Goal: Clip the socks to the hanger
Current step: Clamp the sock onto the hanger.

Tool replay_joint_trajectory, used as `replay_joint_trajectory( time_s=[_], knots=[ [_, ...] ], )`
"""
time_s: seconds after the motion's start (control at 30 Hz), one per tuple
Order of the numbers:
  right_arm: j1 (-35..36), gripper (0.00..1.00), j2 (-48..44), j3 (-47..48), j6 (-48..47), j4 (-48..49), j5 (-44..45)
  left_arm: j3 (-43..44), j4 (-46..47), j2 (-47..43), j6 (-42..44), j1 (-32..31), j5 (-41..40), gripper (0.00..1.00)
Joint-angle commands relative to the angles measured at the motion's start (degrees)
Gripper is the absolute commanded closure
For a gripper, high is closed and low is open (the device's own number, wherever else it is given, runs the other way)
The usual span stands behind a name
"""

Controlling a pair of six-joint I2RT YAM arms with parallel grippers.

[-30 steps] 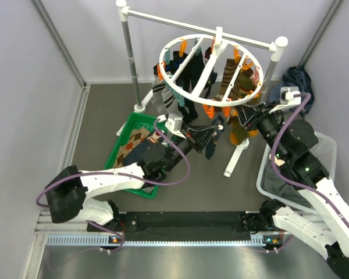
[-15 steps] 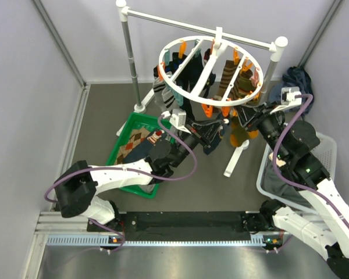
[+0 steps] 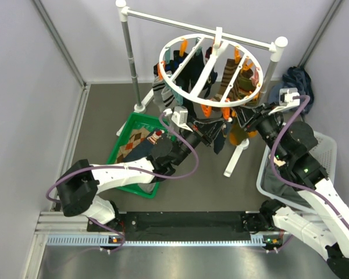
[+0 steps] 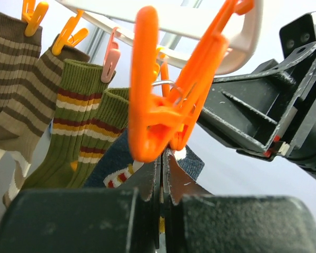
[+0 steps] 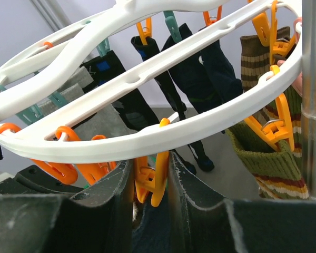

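Two tools are now sitting closer together: the left tool [image 4: 162, 158] is pinching one dark navy sock [image 4: 192, 162] tight, and the right tool [image 5: 151, 164] is squeezing one orange plastic clip [image 5: 154, 185] under the white round plastic hanger [image 5: 147, 138].

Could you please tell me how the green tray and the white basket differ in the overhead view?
The green tray lies beside the left arm; the white basket, latticed, lies beside the right arm. The tray holds patterned socks; the basket holds dark grey cloth. Both rest on the table.
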Motion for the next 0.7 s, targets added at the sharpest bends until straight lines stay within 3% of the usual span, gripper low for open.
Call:
replay_joint_trajectory(
  time_s=[0.0, 0.67],
  knots=[
    [-0.09, 1.00, -0.62, -0.59, -0.82, 0.95, -0.39, 2.59, 3.84, 0.33, -0.89, -0.12, 1.29, 1.00],
    [-0.17, 1.00, -1.33, -1.56, 0.85, 1.83, -1.01, 4.70, 7.27, 2.00, -2.65, -0.12, 2.00, 1.00]
  ],
)
